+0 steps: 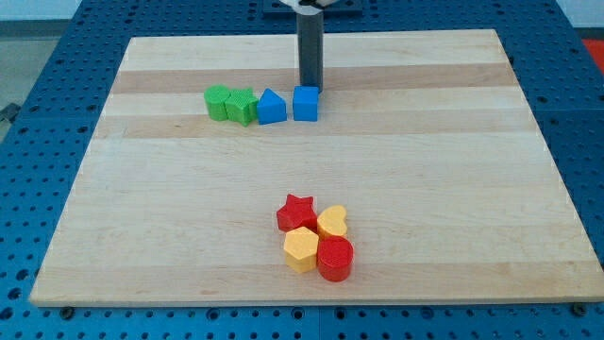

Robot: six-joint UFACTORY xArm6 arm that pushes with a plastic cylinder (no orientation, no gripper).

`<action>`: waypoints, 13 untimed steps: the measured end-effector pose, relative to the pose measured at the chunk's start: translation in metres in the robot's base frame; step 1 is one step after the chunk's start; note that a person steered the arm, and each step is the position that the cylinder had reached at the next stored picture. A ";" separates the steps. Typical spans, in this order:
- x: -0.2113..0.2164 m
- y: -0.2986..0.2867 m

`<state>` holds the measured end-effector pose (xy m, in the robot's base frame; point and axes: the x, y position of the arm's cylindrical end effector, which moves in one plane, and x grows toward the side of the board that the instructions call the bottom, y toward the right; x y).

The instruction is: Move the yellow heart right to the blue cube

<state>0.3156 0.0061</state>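
The yellow heart [332, 222] lies in a tight cluster near the view's bottom, touching a red star [295, 212], a yellow hexagon [301, 249] and a red cylinder [335, 259]. The blue cube [305, 103] stands in a row near the view's top. My rod comes down from the top edge, and my tip [310, 87] rests just behind the blue cube, at its upper right corner, far from the yellow heart.
Left of the blue cube, in the same row, stand a blue triangular block [272, 107] and two green blocks [242, 106] [219, 102]. The wooden board [142, 227] lies on a blue perforated table.
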 end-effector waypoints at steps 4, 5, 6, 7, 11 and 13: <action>0.088 0.084; 0.108 0.010; 0.110 -0.083; 0.132 -0.164; 0.290 -0.162; 0.303 -0.105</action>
<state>0.6190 -0.0989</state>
